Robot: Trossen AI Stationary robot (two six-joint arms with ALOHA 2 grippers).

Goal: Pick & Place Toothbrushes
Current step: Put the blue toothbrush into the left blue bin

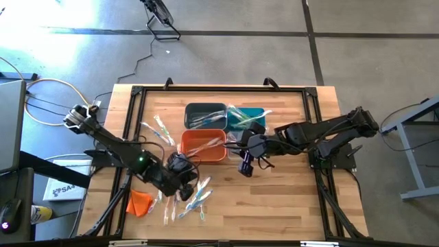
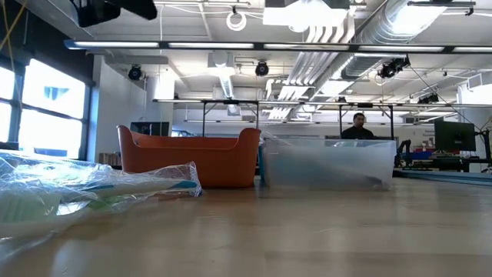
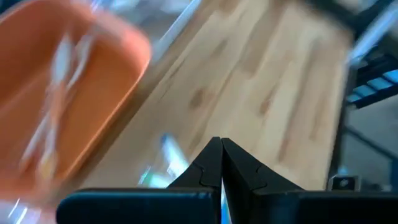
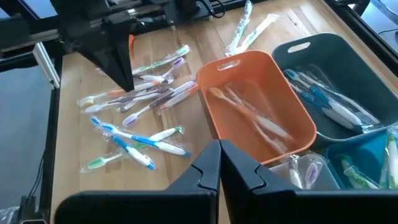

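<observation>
Several wrapped toothbrushes [image 4: 143,99] lie in a loose pile on the wooden table near its front edge [image 1: 195,199]. In the low view they show as crinkled wrappers [image 2: 92,188]. My left gripper [image 1: 185,192] is shut and empty; it hangs high above the back of the pile, and its dark fingers [image 4: 124,74] show in the right wrist view. My right gripper [image 1: 245,170] is also shut and empty. It is held above the table to the right of the orange bin [image 4: 255,118], which has a few pale toothbrushes lying in it.
A dark grey bin [image 1: 206,114] and a teal bin [image 1: 245,118], both holding toothbrushes, stand behind the orange bin, and a clear bin [image 2: 330,161] stands to its right. Two more toothbrushes [image 1: 158,130] lie left of the bins. An orange cloth lump [image 1: 139,201] lies front left.
</observation>
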